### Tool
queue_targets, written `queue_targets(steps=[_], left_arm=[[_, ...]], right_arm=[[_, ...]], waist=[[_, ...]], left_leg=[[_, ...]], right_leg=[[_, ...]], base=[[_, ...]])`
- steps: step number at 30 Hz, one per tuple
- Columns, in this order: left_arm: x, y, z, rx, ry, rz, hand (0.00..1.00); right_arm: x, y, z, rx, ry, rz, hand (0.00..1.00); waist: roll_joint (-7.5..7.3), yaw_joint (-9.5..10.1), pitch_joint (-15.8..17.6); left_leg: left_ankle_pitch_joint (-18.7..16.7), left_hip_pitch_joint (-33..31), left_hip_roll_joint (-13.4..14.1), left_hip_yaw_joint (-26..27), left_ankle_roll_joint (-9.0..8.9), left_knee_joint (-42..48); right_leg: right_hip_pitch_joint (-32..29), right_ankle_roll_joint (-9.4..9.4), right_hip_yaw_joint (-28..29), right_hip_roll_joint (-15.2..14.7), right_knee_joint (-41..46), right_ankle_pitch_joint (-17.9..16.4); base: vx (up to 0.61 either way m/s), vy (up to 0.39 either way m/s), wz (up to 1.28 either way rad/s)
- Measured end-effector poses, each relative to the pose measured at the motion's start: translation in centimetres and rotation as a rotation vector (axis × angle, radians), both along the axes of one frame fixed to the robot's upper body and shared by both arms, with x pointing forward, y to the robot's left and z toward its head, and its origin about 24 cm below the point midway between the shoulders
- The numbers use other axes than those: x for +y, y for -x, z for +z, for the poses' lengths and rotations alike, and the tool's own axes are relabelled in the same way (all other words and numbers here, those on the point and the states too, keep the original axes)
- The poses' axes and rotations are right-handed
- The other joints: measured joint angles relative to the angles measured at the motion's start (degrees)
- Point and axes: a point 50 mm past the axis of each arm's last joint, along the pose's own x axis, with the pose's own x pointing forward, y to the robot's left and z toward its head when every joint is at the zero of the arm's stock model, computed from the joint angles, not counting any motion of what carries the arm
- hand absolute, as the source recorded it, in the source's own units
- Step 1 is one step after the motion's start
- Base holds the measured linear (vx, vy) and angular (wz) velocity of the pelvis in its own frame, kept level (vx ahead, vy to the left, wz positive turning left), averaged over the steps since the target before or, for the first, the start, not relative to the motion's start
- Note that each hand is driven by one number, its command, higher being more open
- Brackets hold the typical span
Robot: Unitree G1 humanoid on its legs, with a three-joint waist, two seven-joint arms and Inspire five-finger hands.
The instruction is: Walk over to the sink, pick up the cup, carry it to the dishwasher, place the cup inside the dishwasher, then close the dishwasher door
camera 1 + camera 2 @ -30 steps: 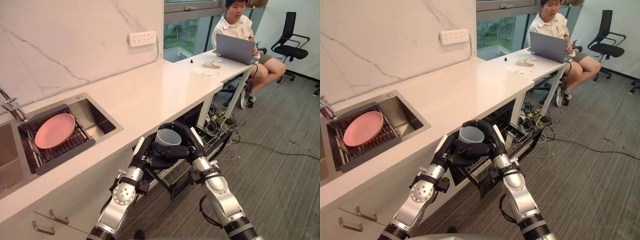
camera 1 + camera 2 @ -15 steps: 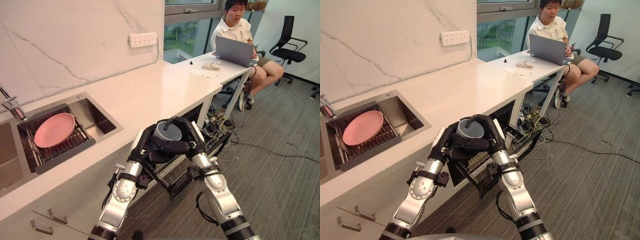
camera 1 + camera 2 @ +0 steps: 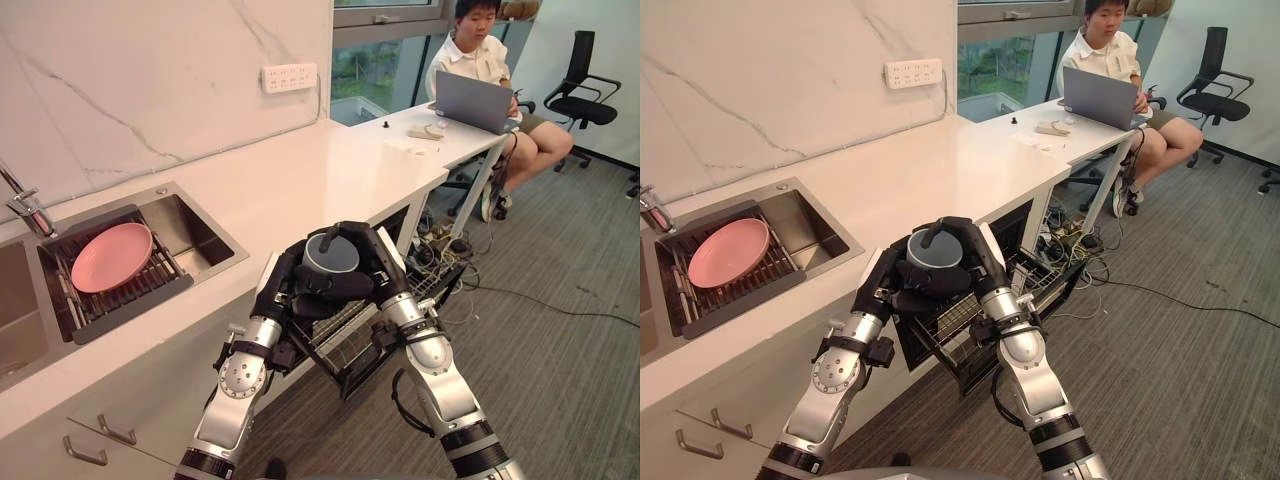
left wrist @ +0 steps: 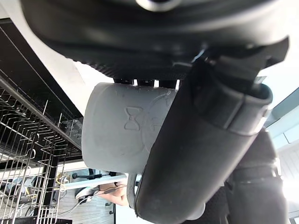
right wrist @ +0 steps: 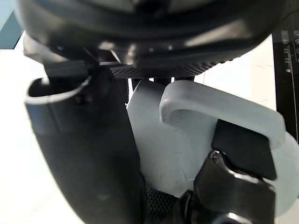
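Holding cup [image 3: 331, 254] upright above open dishwasher rack [image 3: 345, 338], just off worktop [image 3: 330, 175] edge; left hand [image 3: 288, 288] and right hand [image 3: 378, 262] both curled round it. Risks: tipping on uneven release; possibly snagging handle [image 5: 219, 109] on right fingers.

The cup [image 3: 332, 254] looks matt and smooth, the counter [image 3: 300, 180] glossy, the dishwasher rack [image 3: 347, 332] thin metal wire.

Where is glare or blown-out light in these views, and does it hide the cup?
Left eye view: window daylight puts a sheen on the white countertop; the cup, held by left hand and right hand, is evenly lit. Left wrist view: background blown out beside the hand, cup's embossed mark readable. Right wrist view: countertop washes to white, cup handle distinct against it.
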Motion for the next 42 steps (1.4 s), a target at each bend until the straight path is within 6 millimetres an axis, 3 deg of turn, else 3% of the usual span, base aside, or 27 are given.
queue_targets(steps=[14,22,24,26,27,29,31,34,39,42], left_arm=[[0.0,-0.2,0.9,-0.064,-0.044,0.083,0.90],[0.0,-0.2,1.0,-0.072,-0.036,0.088,0.90],[0.5,-0.1,0.9,-0.068,-0.016,0.132,0.90],[3.1,0.1,0.6,-0.058,0.015,0.309,0.90],[4.0,0.3,0.5,-0.055,0.017,0.358,0.90],[7.0,1.3,-0.1,-0.036,0.018,0.516,0.90],[8.0,2.0,-0.5,-0.020,0.017,0.564,0.90],[7.2,2.1,-0.2,-0.022,0.048,0.525,0.90],[5.5,1.9,0.5,-0.039,0.109,0.377,0.90],[5.6,2.0,0.3,-0.021,0.142,0.349,0.90]], right_arm=[[1.2,0.1,1.1,-0.079,0.067,-0.081,0.30],[1.3,0.1,1.3,-0.091,0.065,-0.145,0.30],[0.5,-0.2,1.3,-0.087,0.055,-0.226,0.30],[-3.6,-0.6,1.2,-0.071,0.026,-0.486,0.30],[-4.6,-0.6,1.2,-0.066,0.015,-0.552,0.30],[-8.8,0.5,0.7,-0.048,0.005,-0.783,0.30],[-10.3,1.5,0.3,-0.038,0.024,-0.858,0.30],[-10.3,1.9,-0.3,-0.011,0.039,-0.827,0.30],[-8.5,1.3,-0.4,0.016,0.054,-0.606,0.30],[-8.6,1.0,-2.1,0.096,0.091,-0.526,0.30]], waist=[[0.65,-0.28,2.2],[1.95,-0.51,3.0],[2.02,-0.50,3.1],[2.03,-0.17,3.1],[2.05,-0.19,3.1],[2.06,-0.32,3.1],[2.08,-0.40,3.0],[2.08,-0.61,3.0],[2.23,-0.75,2.8],[2.22,-0.19,2.8]], left_leg=[[-0.1,-0.2,-0.3,-0.1,-0.12,0.0],[-0.1,-0.2,-0.3,-0.1,-0.11,0.0],[-0.1,-0.2,-0.3,-0.1,-0.11,0.0],[-0.2,-0.2,-0.5,-0.1,-0.05,0.0],[-0.2,-0.2,-0.5,-0.1,-0.03,0.0],[-0.2,-0.2,-0.8,0.0,0.03,0.0],[-0.2,-0.2,-1.0,0.2,0.02,0.0],[-0.2,-0.1,-1.0,0.3,0.00,0.0],[-0.2,0.2,-0.9,0.3,0.00,0.0],[-0.2,0.2,-0.9,0.0,0.02,0.0]], right_leg=[[0.1,0.10,-0.1,-0.3,-0.1,-0.1],[0.1,0.14,-0.1,-0.3,-0.1,-0.2],[0.1,0.15,-0.1,-0.3,-0.1,-0.2],[0.1,0.21,-0.2,-0.5,-0.2,-0.2],[0.1,0.23,-0.2,-0.5,-0.4,-0.2],[0.3,0.23,-0.2,-0.8,-0.8,-0.2],[0.4,0.23,0.0,-1.0,-0.9,-0.2],[0.4,0.23,0.2,-1.0,-1.0,-0.2],[0.5,0.24,0.3,-1.0,-0.8,-0.2],[0.5,0.24,0.0,-1.0,-0.7,-0.2]], base=[[0.00,-0.002,0.00],[0.00,0.000,0.00],[0.00,0.000,0.00],[0.00,0.000,0.00],[0.00,0.000,0.00],[0.00,0.000,0.00],[0.00,0.000,-0.03],[0.00,0.000,-0.03],[0.00,0.000,0.00],[0.00,0.000,0.06]])
